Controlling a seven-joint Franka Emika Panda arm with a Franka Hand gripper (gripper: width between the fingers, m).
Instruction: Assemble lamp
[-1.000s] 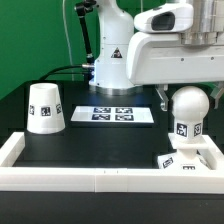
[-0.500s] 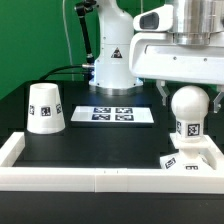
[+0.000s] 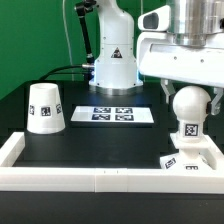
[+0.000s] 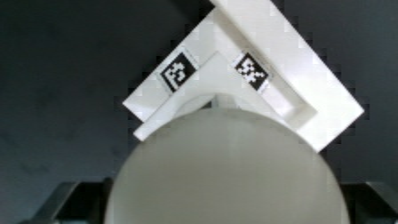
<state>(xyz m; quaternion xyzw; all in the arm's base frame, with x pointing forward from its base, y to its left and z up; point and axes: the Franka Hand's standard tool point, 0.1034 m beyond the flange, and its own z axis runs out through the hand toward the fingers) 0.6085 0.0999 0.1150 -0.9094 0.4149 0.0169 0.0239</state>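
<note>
The round bulb stands on its short stem on the flat square base at the exterior view's right. My gripper is closed on the bulb and holds it, one finger on each side. In the wrist view the bulb fills the space between the fingers of my gripper, and the tagged base lies beyond it. The cup-shaped shade stands mouth down at the exterior view's left, far from the gripper.
The marker board lies flat in the middle of the black table. A low white wall runs along the front and sides. The arm's own pedestal stands behind the marker board.
The gripper has shifted slightly, and its fingers still flank the bulb. The bulb has turned with the gripper; base and shade have not moved.
</note>
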